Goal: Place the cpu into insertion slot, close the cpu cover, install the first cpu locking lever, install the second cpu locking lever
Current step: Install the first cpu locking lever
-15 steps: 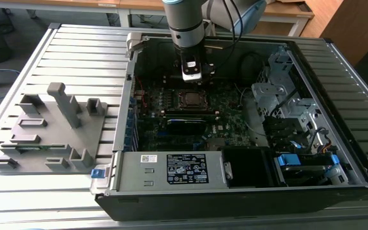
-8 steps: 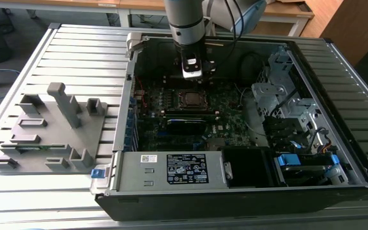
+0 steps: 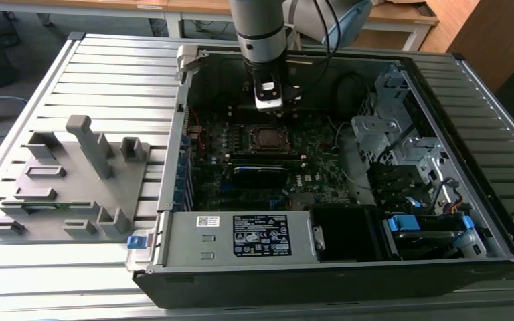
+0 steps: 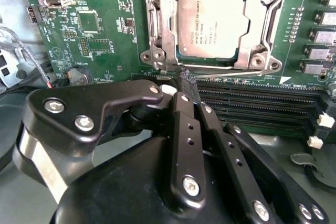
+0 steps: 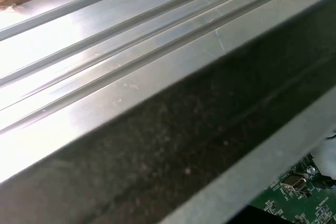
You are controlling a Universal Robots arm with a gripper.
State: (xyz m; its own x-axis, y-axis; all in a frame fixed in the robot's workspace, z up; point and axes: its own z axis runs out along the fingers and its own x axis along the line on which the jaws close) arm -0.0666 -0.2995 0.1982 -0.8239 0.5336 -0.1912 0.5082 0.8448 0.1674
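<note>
In the second wrist view the cpu (image 4: 210,22), a dull silver square, lies in the insertion slot (image 3: 266,137) on the green board. The cpu cover (image 4: 261,19), a silvery frame, lies flat over its edges. A thin locking lever wire (image 4: 226,68) runs along the socket edge nearest my fingers. My gripper (image 4: 187,78) is shut, its black fingers (image 4: 181,124) pressed together, with the tips right at that wire. I cannot tell whether they touch it. In the exterior view my gripper (image 3: 270,107) hangs inside the open case just behind the socket.
Black memory slots (image 4: 257,103) lie beside my fingertips. The case wall (image 5: 157,145) is close by in the first wrist view. A drive cage (image 3: 400,147) and cables stand at the exterior view's right, the power supply (image 3: 239,237) in front, and a grey fixture tray (image 3: 69,180) at the left.
</note>
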